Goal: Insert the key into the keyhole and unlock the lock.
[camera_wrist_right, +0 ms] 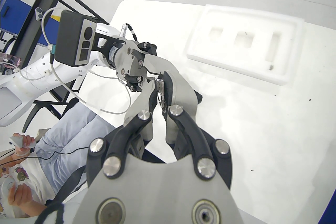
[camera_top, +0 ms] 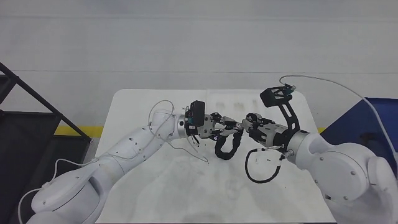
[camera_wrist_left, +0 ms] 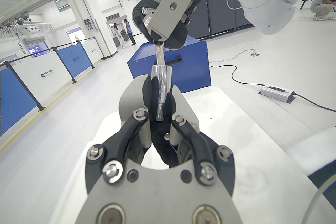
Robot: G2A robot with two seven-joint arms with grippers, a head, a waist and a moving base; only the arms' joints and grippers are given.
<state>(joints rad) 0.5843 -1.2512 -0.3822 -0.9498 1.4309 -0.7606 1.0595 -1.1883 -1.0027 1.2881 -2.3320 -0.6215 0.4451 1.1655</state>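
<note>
Above the white table (camera_top: 155, 180) my two grippers meet tip to tip. My left gripper (camera_wrist_left: 157, 89) is shut on the lock's chrome cylinder (camera_wrist_left: 162, 78), which stands up between its fingers. The lock's black cable (camera_top: 228, 148) hangs in a loop below. My right gripper (camera_wrist_left: 164, 34) comes in from the right, shut on the key's head. The key's silver blade (camera_wrist_left: 158, 55) points down into the top end of the cylinder. In the right wrist view the key (camera_wrist_right: 160, 92) shows between my right gripper's (camera_wrist_right: 160, 100) pads, with the left gripper (camera_wrist_right: 155, 72) just beyond.
A white foam tray (camera_wrist_right: 246, 43) with several cut-out pockets lies on the table's far side. A blue cabinet (camera_top: 367, 130) stands off the table's right edge. A black metal rack (camera_top: 25, 112) stands to the left.
</note>
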